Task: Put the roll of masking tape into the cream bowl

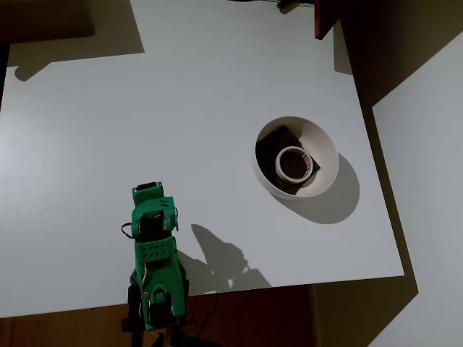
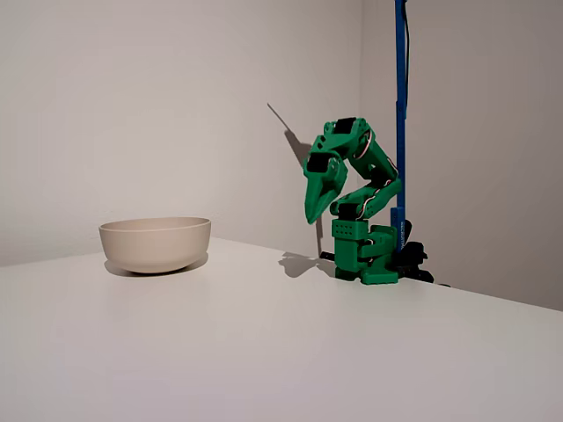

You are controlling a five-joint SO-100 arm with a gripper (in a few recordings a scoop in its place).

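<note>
The roll of masking tape (image 1: 295,163) lies flat inside the cream bowl (image 1: 323,144), on a dark square patch (image 1: 277,139) at the bowl's bottom. In the fixed view the bowl (image 2: 156,243) stands at the left and its wall hides the tape. The green arm (image 1: 155,253) is folded over its base near the table's front edge, well left of the bowl. Its gripper (image 2: 312,217) points down like a beak, shut and holding nothing, hanging above the table far from the bowl.
The white table (image 1: 145,108) ends just right of the bowl at a straight edge (image 1: 380,195). A dark brown block (image 1: 325,18) overhangs the far right corner. A blue pole (image 2: 400,105) rises behind the arm's base.
</note>
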